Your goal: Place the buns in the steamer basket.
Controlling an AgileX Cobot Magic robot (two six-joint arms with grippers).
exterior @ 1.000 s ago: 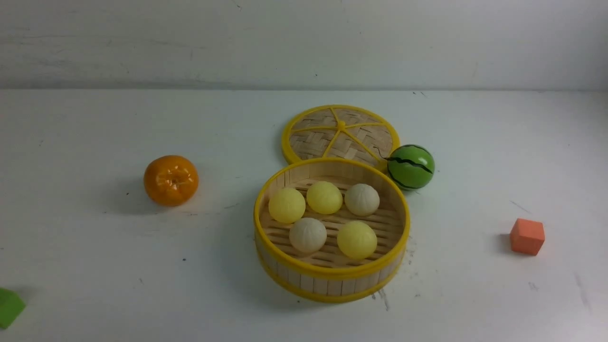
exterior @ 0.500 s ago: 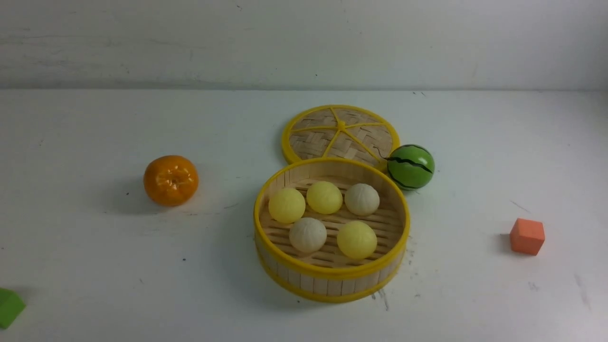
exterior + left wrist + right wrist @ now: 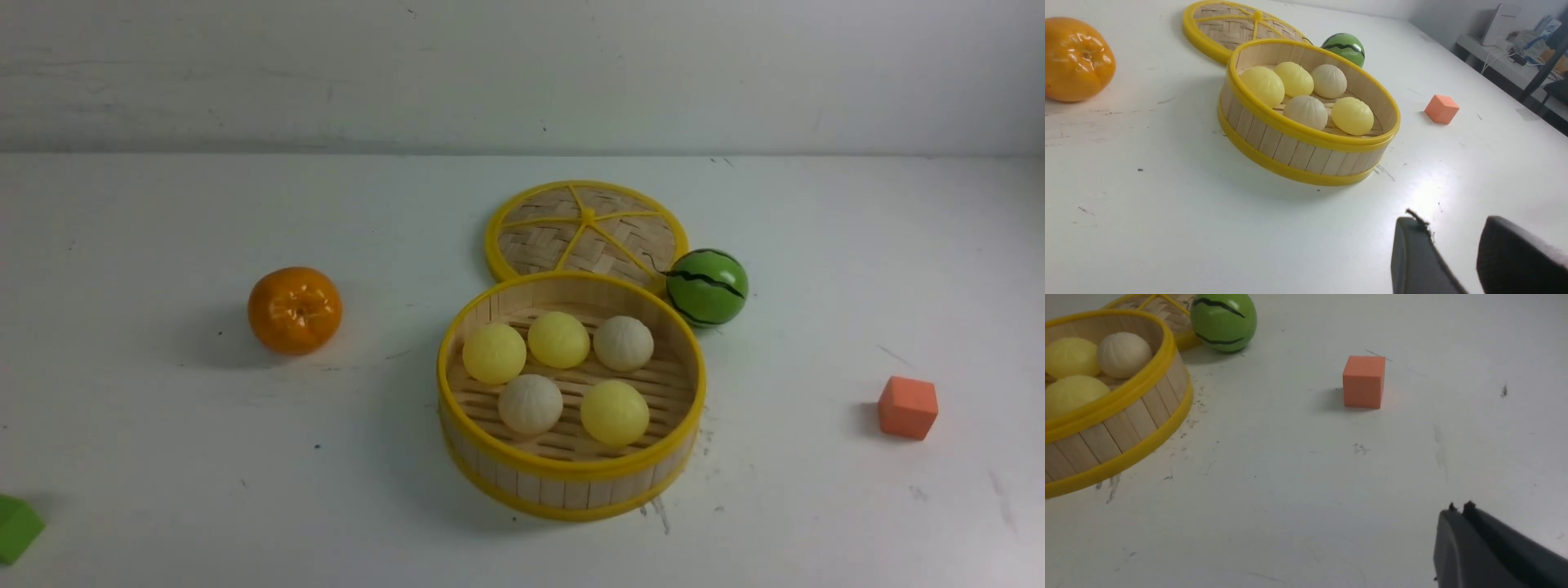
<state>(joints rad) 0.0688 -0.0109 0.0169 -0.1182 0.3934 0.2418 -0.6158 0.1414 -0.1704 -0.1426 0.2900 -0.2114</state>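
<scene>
**A:** Where are the buns (image 3: 563, 374) at this moment?

**B:** All five lie inside the steamer basket (image 3: 571, 482), on its slatted floor. Three are in a row at the far side: two pale yellow ones and one off-white one. Two are at the near side: one off-white and one pale yellow. Some of them touch each other.

**A:** And where does the basket stand?

**B:** It stands on the white table (image 3: 163, 449), about in the middle between the left and right edges, somewhat nearer to the near edge than to the far edge.

**A:** What is around it?

**B:** The woven lid (image 3: 586, 232) lies flat just behind the basket, toward the far edge. A green striped ball (image 3: 707, 287) is beside the lid, and it seems to touch the lid's rim. An orange (image 3: 295, 309) sits well apart toward the left edge. An orange cube (image 3: 908, 407) is well apart toward the right edge. A green block (image 3: 16, 529) shows only in part at the near left corner.

**A:** How are the grippers?

**B:** Neither one shows in the front view. In the left wrist view, the left gripper (image 3: 1453, 249) has its two dark fingers parted with a clear gap, and nothing is between them. It hangs over bare table near the basket. In the right wrist view, the right gripper (image 3: 1459, 510) has its fingers pressed together, holding nothing, over bare table on the near side of the orange cube.
</scene>
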